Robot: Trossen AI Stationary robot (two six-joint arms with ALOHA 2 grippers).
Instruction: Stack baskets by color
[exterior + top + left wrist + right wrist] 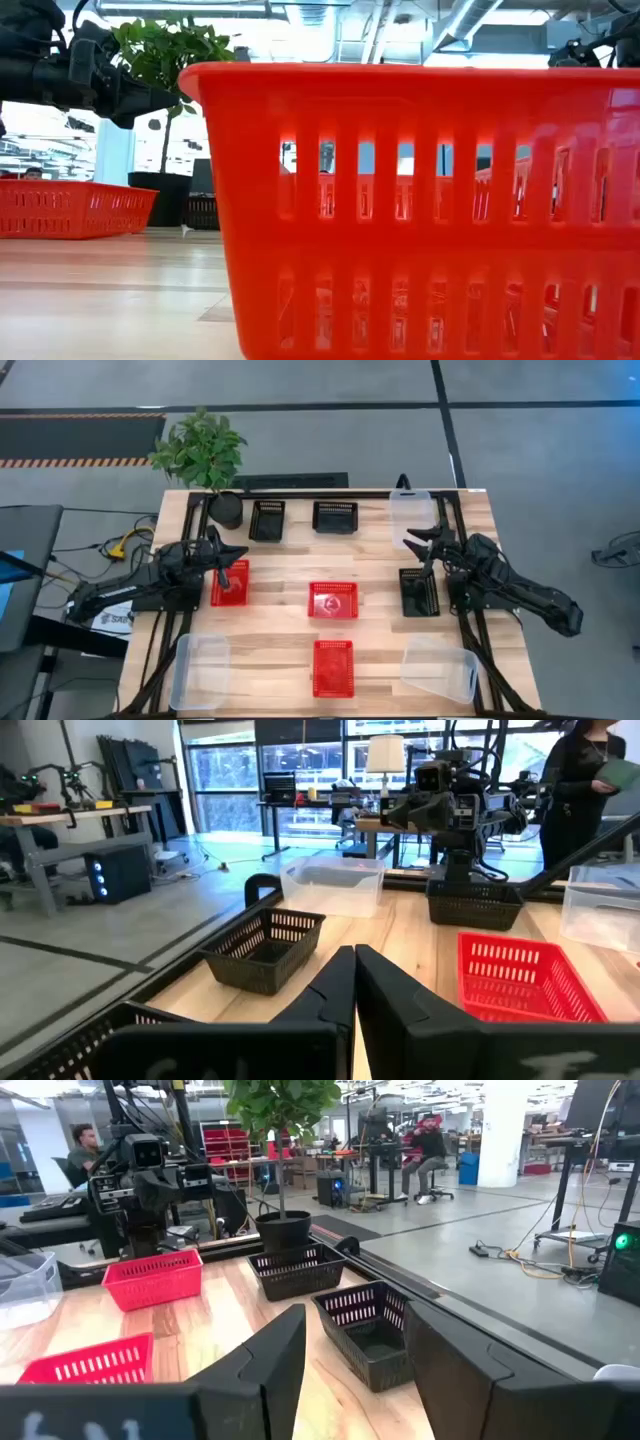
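Three red baskets sit on the table at the left (230, 582), at the centre (333, 600) and near the front edge (333, 667), the last filling the low view (420, 210). Two black baskets (267, 520) (335, 517) stand at the far edge and a third (419, 592) at the right. Clear bins rest at the far right (411, 517), front left (200, 670) and front right (440, 668). My left gripper (240, 553) hovers shut above the left red basket's far end. My right gripper (414, 540) hangs open in the air between the far clear bin and the right black basket.
A round black pot with a leafy plant (226, 510) stands at the table's far left corner, next to the black baskets. A dark rail frame (300, 482) runs around the table's edges. Bare wood (270, 650) lies between the baskets.
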